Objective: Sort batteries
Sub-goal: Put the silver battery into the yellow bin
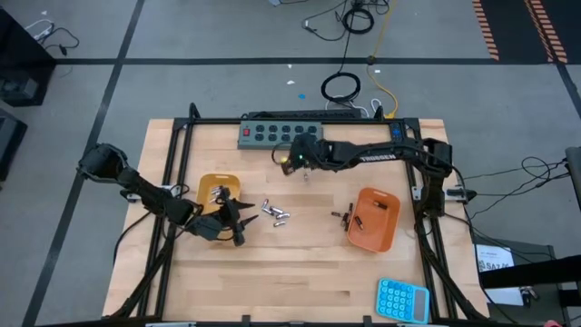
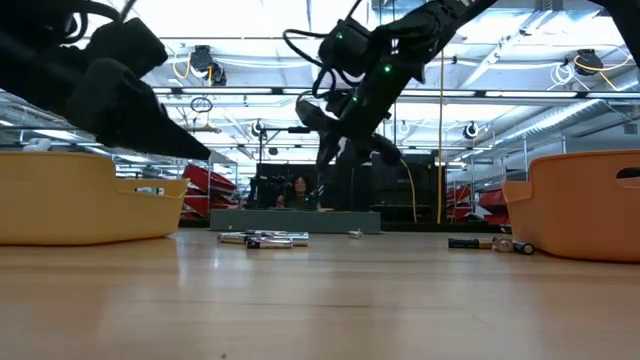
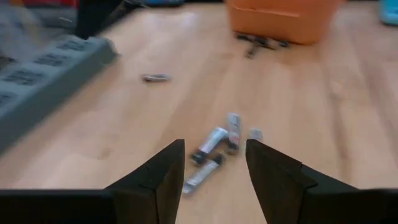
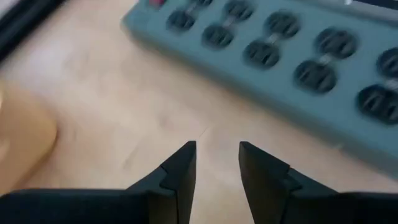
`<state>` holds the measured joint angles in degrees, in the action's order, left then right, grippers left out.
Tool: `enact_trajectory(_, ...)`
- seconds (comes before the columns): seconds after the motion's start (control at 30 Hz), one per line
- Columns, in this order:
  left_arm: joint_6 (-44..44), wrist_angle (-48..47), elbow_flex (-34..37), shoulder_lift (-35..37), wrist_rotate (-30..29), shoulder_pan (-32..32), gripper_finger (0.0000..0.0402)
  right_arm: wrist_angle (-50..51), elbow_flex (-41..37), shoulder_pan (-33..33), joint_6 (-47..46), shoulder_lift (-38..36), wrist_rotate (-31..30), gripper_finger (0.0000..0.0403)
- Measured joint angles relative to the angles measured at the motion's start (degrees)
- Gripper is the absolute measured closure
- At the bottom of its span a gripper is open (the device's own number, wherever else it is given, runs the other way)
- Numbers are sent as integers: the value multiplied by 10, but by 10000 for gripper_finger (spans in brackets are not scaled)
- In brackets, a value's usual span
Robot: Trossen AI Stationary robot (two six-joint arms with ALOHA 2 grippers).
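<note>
Hovering spread and empty, the left tool (image 3: 214, 168) faces silver batteries (image 3: 214, 146) on the desk (image 1: 300, 263). The right tool (image 4: 217, 162), fingers parted, empty, hangs near the power strip (image 4: 286, 56).

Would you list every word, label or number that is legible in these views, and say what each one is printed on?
"TROSSEN": white lettering on the right arm, high view; small but just legible.
Blue calculator keys: too small to read.
Paper sheet at the table's right edge: print too small to read.
Power strip: no legible marking in either the high or right wrist view.
Orange trays and batteries: no readable text.
</note>
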<state>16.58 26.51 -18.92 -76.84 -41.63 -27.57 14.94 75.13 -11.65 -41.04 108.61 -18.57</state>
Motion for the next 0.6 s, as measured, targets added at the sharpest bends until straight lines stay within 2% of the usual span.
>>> enact_trajectory(0.07, -3, 1, 0, 0, 45, 13, 219, 12, 0, 28, 6, 8, -1, 289)
enact_trajectory(0.2, -26, 3, -2, 0, 97, 56, 219, 16, 0, 93, 44, 18, -19, 289)
enact_trajectory(0.37, -82, -36, -34, 0, 234, 141, 219, 82, 0, 191, 35, 16, -180, 289)
enact_trajectory(0.47, -100, -91, -72, -1, 305, 196, 219, 120, 0, 228, 22, 12, -209, 289)
enact_trajectory(0.6, -143, -174, -135, -15, 333, 254, 219, 171, 0, 255, 9, 13, -232, 289)
